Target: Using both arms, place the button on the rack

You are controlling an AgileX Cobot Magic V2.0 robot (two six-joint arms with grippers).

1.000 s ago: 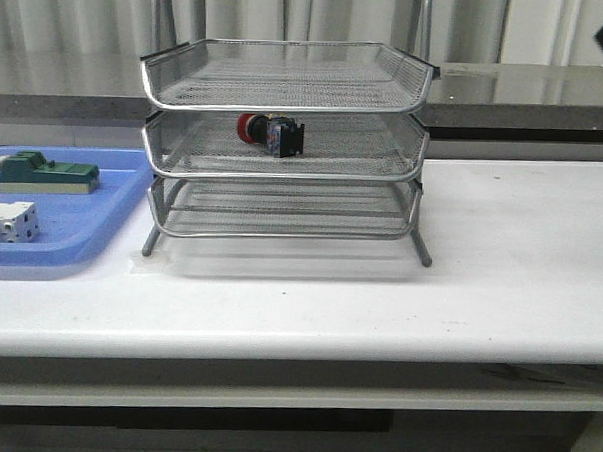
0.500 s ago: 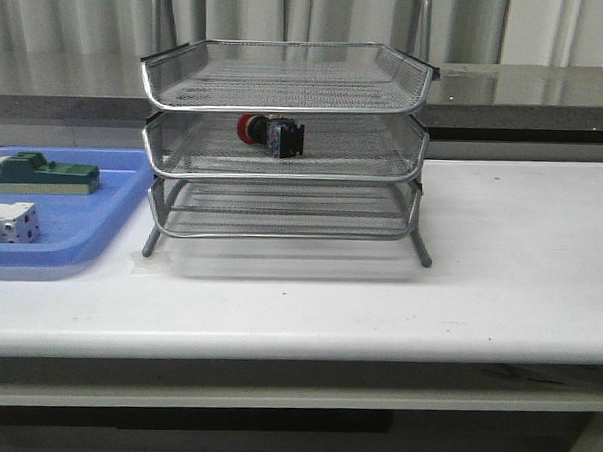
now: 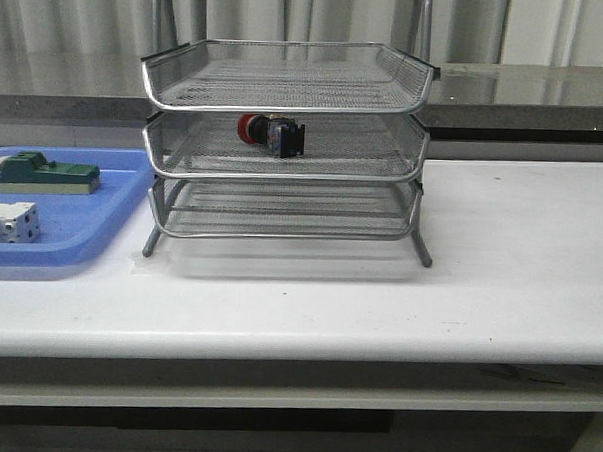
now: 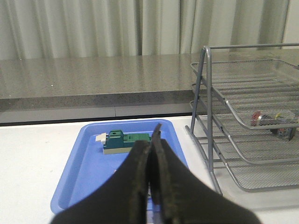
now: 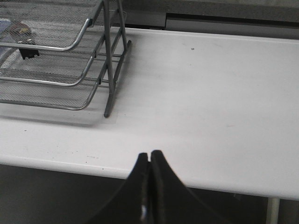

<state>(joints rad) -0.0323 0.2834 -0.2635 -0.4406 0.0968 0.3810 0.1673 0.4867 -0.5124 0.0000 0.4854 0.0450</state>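
The button (image 3: 269, 134), with a red cap and black body, lies on its side on the middle tier of the silver wire rack (image 3: 288, 85). It also shows in the left wrist view (image 4: 273, 122) and the right wrist view (image 5: 23, 39). Neither arm shows in the front view. My left gripper (image 4: 152, 135) is shut and empty above the blue tray, left of the rack (image 4: 243, 107). My right gripper (image 5: 150, 155) is shut and empty over the table's front edge, right of the rack (image 5: 84, 60).
A flat blue tray (image 3: 91, 222) left of the rack holds a green-and-beige block (image 3: 44, 173) and a white switch block (image 3: 6, 221). The block also shows in the left wrist view (image 4: 124, 141). A grey counter (image 3: 528, 91) runs behind the white table (image 3: 500, 255).
A dark piece of the right arm at the top right corner of the front view one second ago has left the view. The button and rack have not moved.
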